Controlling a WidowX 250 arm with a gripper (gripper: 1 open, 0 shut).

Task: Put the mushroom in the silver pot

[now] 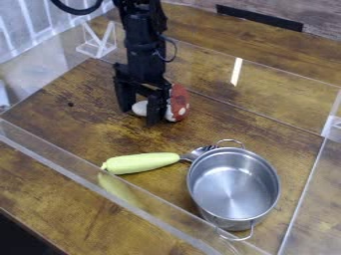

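We see our pincer (144,100) pointing straight down over the mushroom (166,103), with its two black fingers spread wide apart and holding nothing yet. The mushroom lies on its side on the wooden counter (253,70), with its white stem between the fingers and its red-brown cap sticking out to the right of them. The silver pot (233,186) sits well apart from it, nearer the front right, and it has nothing in it. A long yellow-green vegetable (140,162) lies just beside the pot's left side, near one of its little handles. We think the job is only starting, because the mushroom has to be pinched first and then carried over. A few things could go wrong from here. The mushroom is round and smooth, so if our fingers close on the edge of it, it may pop out and roll away. If we come down too low, a finger might land on top of the mushroom and push it sideways. There is also a clear wall (147,199) near the front of the counter, and we could bump it or the vegetable if we carry the mushroom too low on the way to the pot.
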